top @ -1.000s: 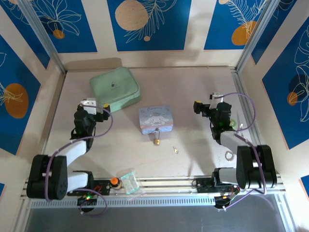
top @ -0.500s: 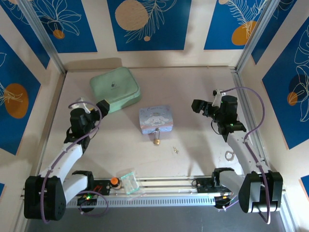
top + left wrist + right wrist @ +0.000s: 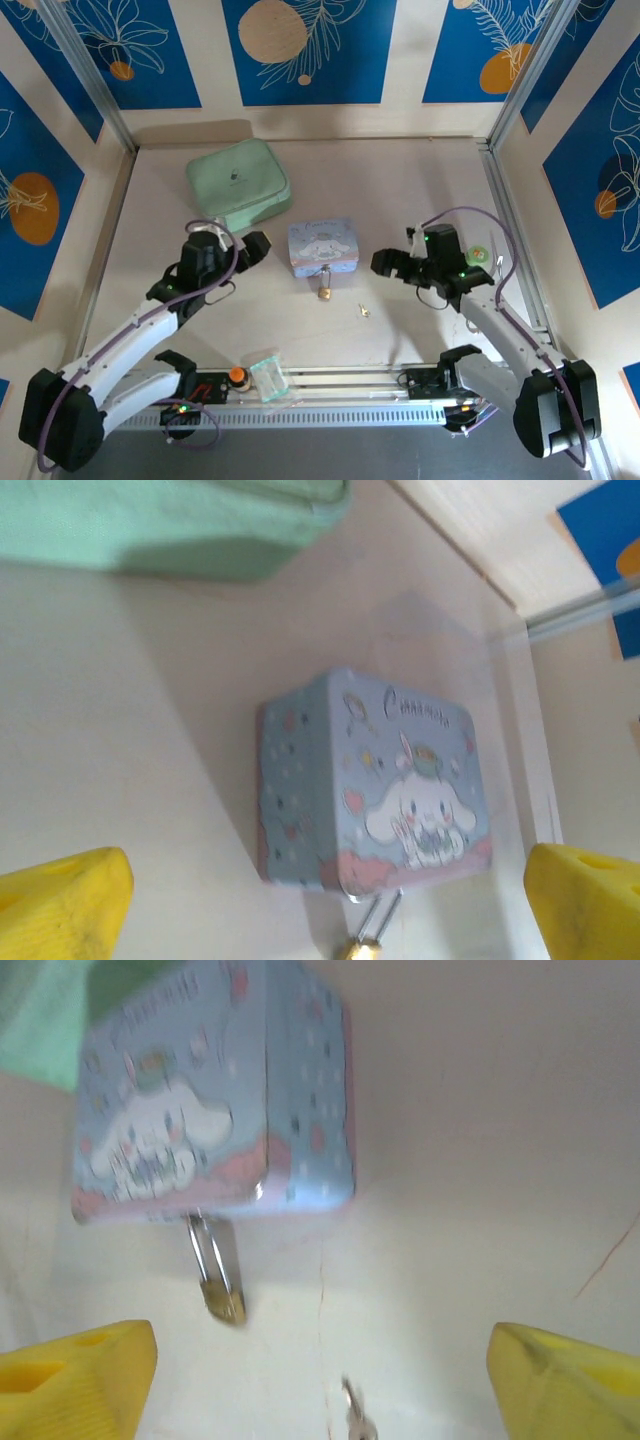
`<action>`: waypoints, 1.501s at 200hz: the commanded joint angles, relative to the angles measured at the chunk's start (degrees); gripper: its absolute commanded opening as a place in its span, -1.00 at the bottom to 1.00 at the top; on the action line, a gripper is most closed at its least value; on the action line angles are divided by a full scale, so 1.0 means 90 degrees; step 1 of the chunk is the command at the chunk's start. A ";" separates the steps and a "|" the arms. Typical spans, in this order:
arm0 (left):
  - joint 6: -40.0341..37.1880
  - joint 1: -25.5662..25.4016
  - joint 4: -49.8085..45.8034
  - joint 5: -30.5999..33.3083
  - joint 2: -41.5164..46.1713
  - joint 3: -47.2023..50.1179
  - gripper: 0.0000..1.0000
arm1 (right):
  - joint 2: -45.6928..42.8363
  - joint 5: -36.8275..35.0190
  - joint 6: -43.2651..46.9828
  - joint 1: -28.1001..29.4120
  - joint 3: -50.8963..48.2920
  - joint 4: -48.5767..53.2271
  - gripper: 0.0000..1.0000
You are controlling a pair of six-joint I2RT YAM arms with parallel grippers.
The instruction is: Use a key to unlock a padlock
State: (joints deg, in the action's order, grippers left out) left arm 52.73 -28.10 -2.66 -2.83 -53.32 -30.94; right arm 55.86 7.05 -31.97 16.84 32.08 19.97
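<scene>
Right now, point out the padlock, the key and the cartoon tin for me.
padlock (image 3: 226, 1303), right wrist view, on its brass body.
key (image 3: 364, 311), top external view, on its middle.
cartoon tin (image 3: 322, 245), top external view, on the lid's picture.

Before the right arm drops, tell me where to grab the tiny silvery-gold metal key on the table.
Probably from straight above with the right gripper, the nearer one, pinching the key across its narrow width. It lies flat on the table, apart from the small brass padlock, so no side gives an edge. Its head end is too small to tell.
</scene>
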 commanded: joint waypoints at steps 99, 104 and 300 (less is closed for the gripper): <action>0.1077 -0.2483 0.0789 0.1190 -0.1110 0.0003 0.99 | 0.0612 -0.1007 -0.0909 0.1875 -0.0704 0.0091 -0.05; 0.1106 -0.2530 0.0849 0.1177 -0.1188 -0.0017 0.99 | 0.0699 -0.1025 -0.0886 0.1902 -0.0672 0.0077 -0.08; 0.1319 -0.3411 0.1300 0.1564 -0.2275 -0.0255 0.99 | 0.2586 -0.2049 -0.0845 0.3097 0.0210 0.0065 -0.57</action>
State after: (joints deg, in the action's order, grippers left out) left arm 64.64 -58.04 8.16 9.61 -72.73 -31.66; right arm 74.96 -11.66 -40.01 42.94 32.53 24.84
